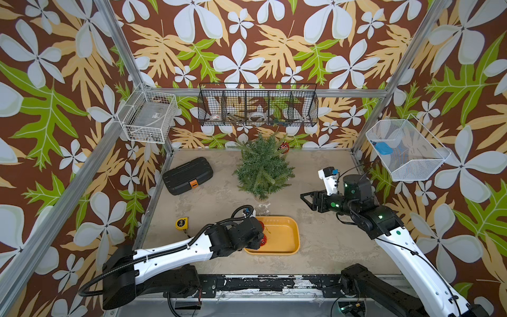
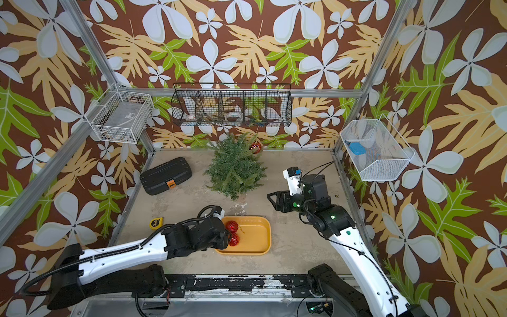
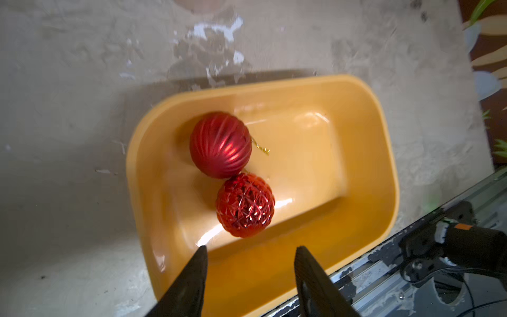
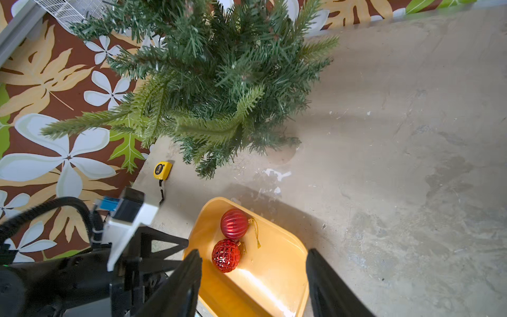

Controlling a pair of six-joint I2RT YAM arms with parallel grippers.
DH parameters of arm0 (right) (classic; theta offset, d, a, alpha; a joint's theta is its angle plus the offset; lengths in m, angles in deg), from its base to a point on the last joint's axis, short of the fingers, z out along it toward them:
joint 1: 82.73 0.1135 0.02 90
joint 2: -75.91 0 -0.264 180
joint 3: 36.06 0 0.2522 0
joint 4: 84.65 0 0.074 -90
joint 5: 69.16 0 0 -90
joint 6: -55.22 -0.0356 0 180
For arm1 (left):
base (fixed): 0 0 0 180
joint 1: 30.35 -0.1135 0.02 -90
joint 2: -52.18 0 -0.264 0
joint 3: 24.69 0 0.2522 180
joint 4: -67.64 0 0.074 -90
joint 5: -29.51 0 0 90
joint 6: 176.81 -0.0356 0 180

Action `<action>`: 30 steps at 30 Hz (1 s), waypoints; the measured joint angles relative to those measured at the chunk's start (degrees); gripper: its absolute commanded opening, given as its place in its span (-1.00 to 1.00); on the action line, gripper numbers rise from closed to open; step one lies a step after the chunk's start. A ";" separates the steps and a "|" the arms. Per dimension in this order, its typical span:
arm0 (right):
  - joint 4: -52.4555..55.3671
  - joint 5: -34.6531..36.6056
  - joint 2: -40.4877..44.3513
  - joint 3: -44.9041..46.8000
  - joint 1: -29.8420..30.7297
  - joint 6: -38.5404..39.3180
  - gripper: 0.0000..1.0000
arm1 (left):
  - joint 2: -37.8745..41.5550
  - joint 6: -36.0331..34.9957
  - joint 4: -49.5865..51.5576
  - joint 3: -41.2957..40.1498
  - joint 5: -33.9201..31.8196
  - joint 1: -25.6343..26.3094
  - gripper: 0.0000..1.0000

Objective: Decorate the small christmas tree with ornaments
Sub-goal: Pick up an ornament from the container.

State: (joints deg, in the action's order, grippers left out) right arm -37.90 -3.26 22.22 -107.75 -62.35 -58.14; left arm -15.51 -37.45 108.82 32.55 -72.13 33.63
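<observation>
While one glittery red bauble (image 1: 284, 147) hung on the far right side of the small bushy dark-green artificial christmas tree (image 1: 263, 167), the other two lay touching in the shallow yellow plastic tray (image 3: 356, 164) on the mottled grey bench (image 1: 329, 241). These were a ribbed red bauble (image 3: 220, 145) with a gold loop trailing and a faceted shiny red bauble (image 3: 245, 204).

The step in hand looked like the pickup of a second ornament. The left hand (image 3: 251, 248) hovered over the tray's left end, its jaws released and apart with nothing between them. The faceted bauble sat just beyond its fingertips, untouched. The next move likely called for lowering until the jaws straddled that bauble. After that would come a gentle clench on a slick round shell that could roll against its neighbour.

The right hand (image 4: 253, 250) hung empty and released above the bench, off to the right of tree and tray.
</observation>
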 measured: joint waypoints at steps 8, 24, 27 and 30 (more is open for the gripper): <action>-0.48 -0.83 -0.24 1.27 0.00 0.24 0.26 | -7.91 1.70 -3.87 -0.94 3.39 0.35 0.46; -1.33 -1.60 0.74 3.37 0.00 0.90 0.27 | -17.59 1.01 -5.86 2.34 2.93 -1.18 0.28; -1.33 -1.62 0.81 3.61 0.00 0.87 0.27 | -17.59 -0.07 -6.16 2.56 3.15 -2.01 0.19; -1.55 -1.66 0.68 3.58 0.00 0.90 0.27 | -17.59 -0.90 -6.25 3.58 3.19 -2.27 0.14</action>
State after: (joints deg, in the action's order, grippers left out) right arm -39.45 -4.92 22.90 -104.17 -62.35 -57.24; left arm -33.10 -38.35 102.57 36.14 -68.94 31.36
